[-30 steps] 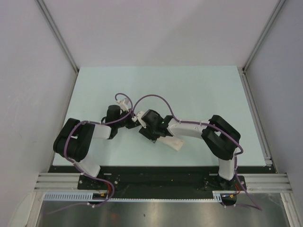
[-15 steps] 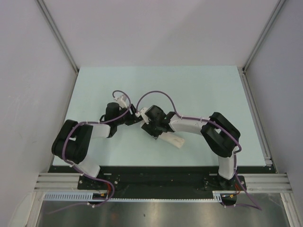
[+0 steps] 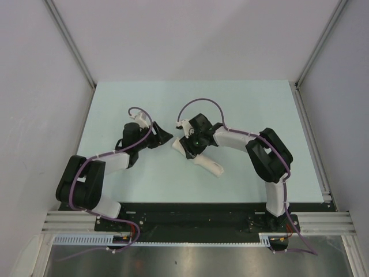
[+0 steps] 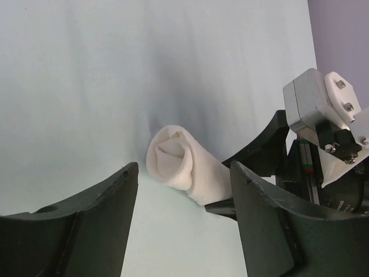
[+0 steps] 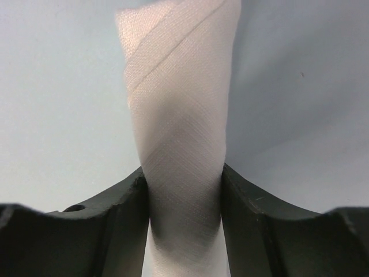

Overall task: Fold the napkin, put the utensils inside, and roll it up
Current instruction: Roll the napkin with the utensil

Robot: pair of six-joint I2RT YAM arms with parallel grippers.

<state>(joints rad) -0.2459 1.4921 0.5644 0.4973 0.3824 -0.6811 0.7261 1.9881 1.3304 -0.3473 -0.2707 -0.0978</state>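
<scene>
Napkin roll (image 3: 210, 167) diagonal, far-left to near-right, clamped in right jaws; left jaws apart.

Both arms bend in toward mid-table, left gripper (image 4: 184, 173) spread wide, right gripper (image 5: 184, 187) pinched on the napkin (image 5: 179, 109).

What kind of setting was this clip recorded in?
Probably a lab robot test cell: a pale green tabletop boxed in by plain grey panel walls, with silver aluminium rails running along its near edge.
</scene>
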